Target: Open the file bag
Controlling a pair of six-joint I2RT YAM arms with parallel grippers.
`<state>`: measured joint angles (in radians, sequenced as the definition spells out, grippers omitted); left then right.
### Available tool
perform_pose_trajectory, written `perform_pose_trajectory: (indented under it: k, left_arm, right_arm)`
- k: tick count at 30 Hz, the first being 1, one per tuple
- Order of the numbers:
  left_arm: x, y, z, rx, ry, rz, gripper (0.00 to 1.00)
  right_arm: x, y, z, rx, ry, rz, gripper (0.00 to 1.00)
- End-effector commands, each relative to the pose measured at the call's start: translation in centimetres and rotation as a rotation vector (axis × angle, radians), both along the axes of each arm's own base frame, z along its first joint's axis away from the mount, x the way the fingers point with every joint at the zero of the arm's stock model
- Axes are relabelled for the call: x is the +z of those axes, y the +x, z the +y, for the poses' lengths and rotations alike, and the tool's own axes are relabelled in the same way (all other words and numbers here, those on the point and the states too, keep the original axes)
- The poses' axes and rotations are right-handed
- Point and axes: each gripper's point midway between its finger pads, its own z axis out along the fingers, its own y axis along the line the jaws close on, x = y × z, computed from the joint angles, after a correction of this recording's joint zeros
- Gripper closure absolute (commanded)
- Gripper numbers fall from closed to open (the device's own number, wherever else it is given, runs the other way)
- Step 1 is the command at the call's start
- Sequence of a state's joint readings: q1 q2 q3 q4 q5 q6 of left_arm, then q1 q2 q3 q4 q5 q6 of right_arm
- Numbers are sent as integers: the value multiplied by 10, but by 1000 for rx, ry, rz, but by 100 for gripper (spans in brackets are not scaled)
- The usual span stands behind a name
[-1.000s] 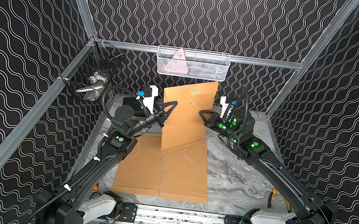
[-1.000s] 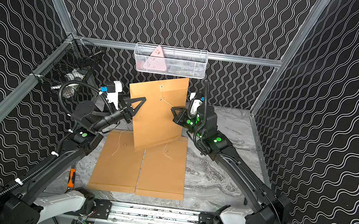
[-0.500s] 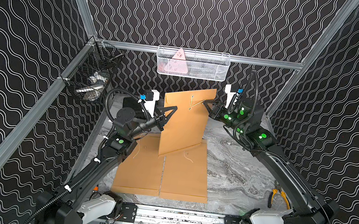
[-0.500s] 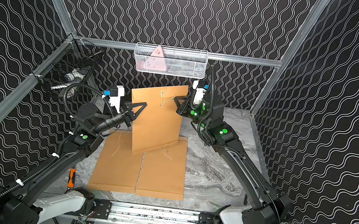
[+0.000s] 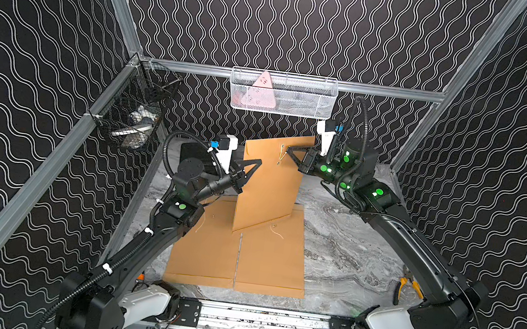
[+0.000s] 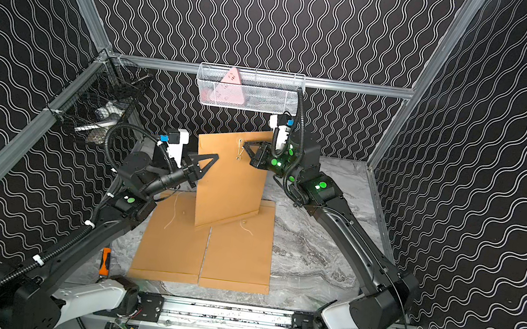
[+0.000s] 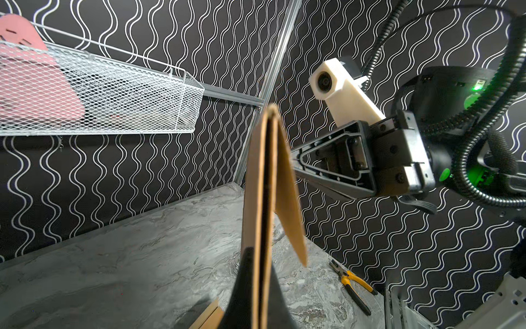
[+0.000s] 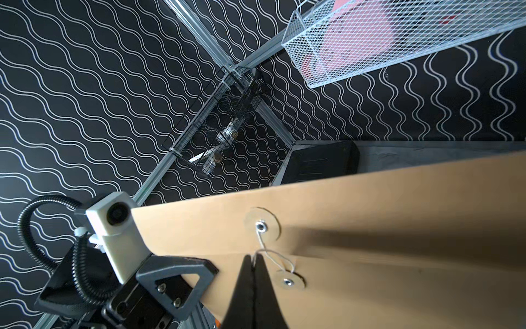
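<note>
While the file bag (image 5: 268, 183) stands nearly upright over the far middle of the marble table (image 5: 347, 250), tilted slightly, the left gripper (image 5: 255, 164) is pressed together on its left edge, a black finger on either face of the brown card as the left wrist view shows. From the right, the right gripper (image 8: 253, 257) has its fingertips closed on the thin white string (image 8: 273, 253) that runs between the two round closure discs (image 8: 263, 223) (the flap (image 7: 290, 199) stands a little away from the bag's body). Whether the bag's lower edge touches what lies beneath, I cannot tell. Under it, two other brown envelopes (image 5: 208, 244) lie flat side by side on the table. Yellow-handled pliers (image 5: 408, 285) lie near the right wall, and a white mesh basket (image 5: 296, 108) hangs on the far wall.
</note>
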<state>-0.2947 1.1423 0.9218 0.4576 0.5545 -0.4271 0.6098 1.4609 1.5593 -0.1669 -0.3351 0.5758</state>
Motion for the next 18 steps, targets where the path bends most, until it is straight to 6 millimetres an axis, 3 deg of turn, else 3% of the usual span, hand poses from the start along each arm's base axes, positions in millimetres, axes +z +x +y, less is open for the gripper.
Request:
perform_pose_trajectory:
  k: [1,18]
  left_arm:
    - [9,-2,-1,-13,-28,-39,100]
    - [9,6,1,5,-69,-29,100]
  right_arm:
    - [10,-6,10,39,10,-29,100]
    - [10,-27,51,147,5,-24,100]
